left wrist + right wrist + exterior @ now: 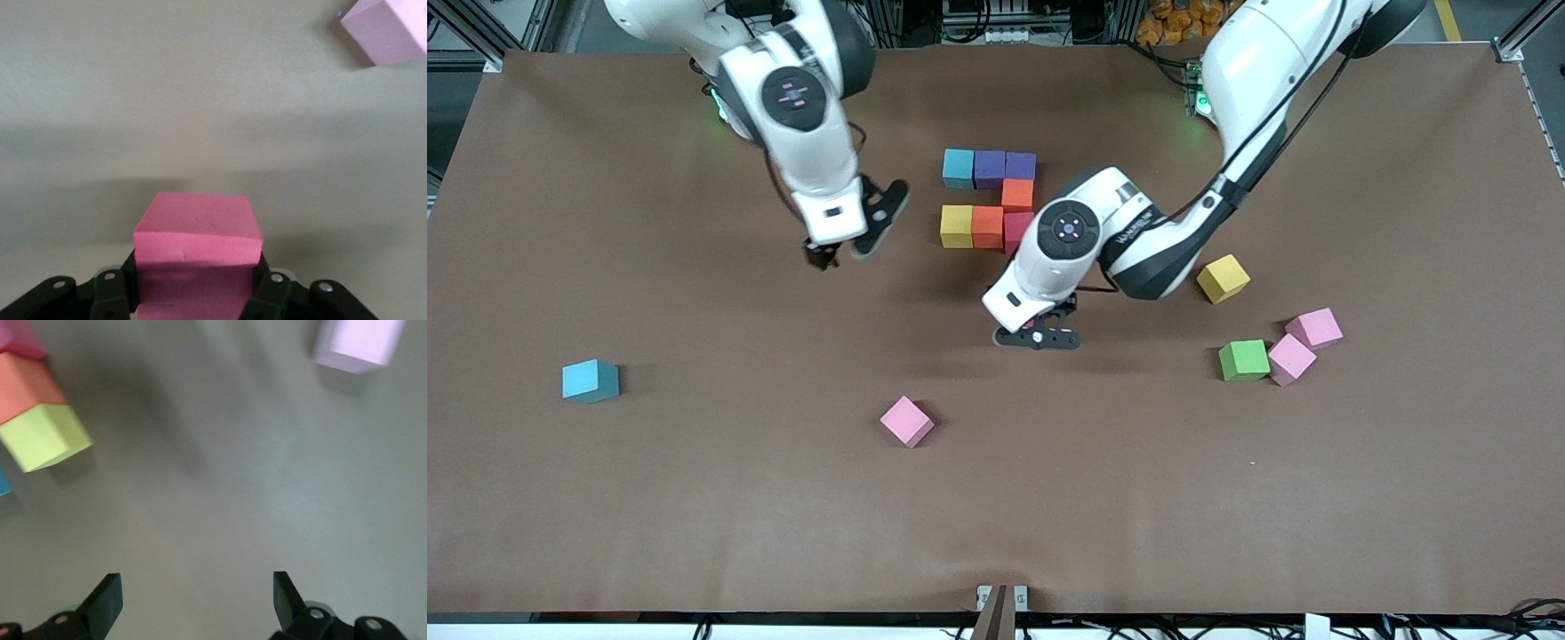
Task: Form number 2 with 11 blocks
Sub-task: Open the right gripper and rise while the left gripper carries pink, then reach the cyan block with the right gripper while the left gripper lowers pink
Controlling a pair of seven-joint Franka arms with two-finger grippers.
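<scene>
Thirteen cubes on the tabletop (694, 498), a fourteenth in the left jaws.
Front view: seven cubes are joined at the tabletop's 12 o'clock: light blue (959, 167), two purple (989, 167) (1020, 165), two orange (1017, 194) (987, 226), one yellow (956, 225) and one red (1016, 229). Loose are a light blue cube (591, 380) at 8 o'clock, a yellow one (1223, 278) at 3, a green one (1243, 360) and two pink (1291, 358) (1314, 328) at 4, and a third pink (907, 420) at 6. The left jaws are over bare tabletop, clamped on the second red cube (1033, 337); the right jaws hang wide and empty at 10 o'clock.
Left wrist view: the held cube (197, 230) fills the gap between the jaws.
Right wrist view: nothing lies between the spread jaws; one pink, yellow, orange and red cube show at the edges.
</scene>
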